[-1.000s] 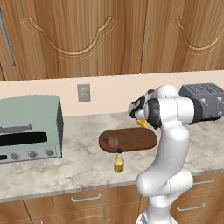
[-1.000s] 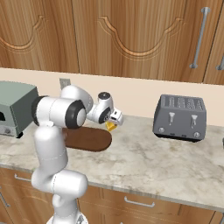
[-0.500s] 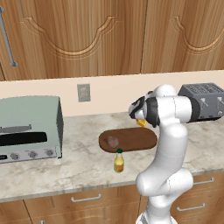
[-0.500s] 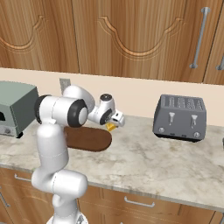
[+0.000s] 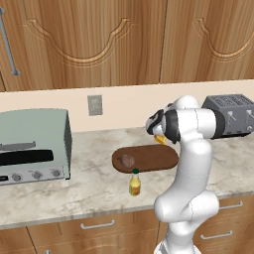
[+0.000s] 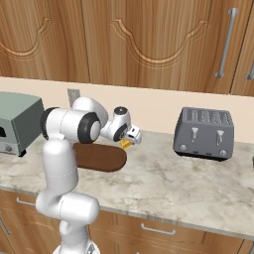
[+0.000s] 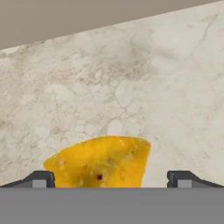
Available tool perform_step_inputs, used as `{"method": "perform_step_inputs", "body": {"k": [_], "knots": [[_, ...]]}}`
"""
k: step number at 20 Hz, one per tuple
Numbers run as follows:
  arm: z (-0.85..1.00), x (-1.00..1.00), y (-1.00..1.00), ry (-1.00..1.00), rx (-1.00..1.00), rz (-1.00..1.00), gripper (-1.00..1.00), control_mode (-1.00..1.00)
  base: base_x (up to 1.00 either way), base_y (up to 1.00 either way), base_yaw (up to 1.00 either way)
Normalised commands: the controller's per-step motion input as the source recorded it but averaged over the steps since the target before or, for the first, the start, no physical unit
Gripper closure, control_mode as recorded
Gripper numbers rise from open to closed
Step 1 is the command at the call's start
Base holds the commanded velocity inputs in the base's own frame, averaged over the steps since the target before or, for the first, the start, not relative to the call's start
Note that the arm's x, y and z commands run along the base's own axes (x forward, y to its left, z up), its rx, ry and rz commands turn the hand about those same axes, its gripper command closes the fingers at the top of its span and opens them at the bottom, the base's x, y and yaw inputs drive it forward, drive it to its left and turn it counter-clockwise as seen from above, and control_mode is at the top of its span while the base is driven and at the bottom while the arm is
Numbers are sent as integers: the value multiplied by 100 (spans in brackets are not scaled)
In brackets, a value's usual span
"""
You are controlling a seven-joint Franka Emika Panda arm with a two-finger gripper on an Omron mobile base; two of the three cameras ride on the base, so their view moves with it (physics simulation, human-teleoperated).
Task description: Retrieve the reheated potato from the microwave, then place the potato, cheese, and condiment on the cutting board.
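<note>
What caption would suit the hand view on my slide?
Open gripper poised over the yellow cheese wedge lying on the marbled counter.

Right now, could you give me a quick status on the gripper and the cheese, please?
Gripper open, over the cheese on the counter. Potato on cutting board. Condiment off the board. Nothing in the way.

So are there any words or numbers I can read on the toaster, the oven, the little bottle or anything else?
No text can be read anywhere.
Toaster: plain, no brand or numbers.
Toaster oven: round knobs, with no readable marks beside them.
Condiment bottle: no label readable.
Wall outlet: blank plate.
Cheese, potato and cutting board: no writing.
</note>
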Motion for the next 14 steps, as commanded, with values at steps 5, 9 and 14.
{"method": "perform_step_inputs", "body": {"k": [5,9,14], "knots": [[-21,9,0,1,1,0,-100,-100,0,0,0],[-30,3,2,4,2,0,-100,-100,0,0,0],[-20,-8,2,2,2,-2,-100,-100,0,0,0]]}}
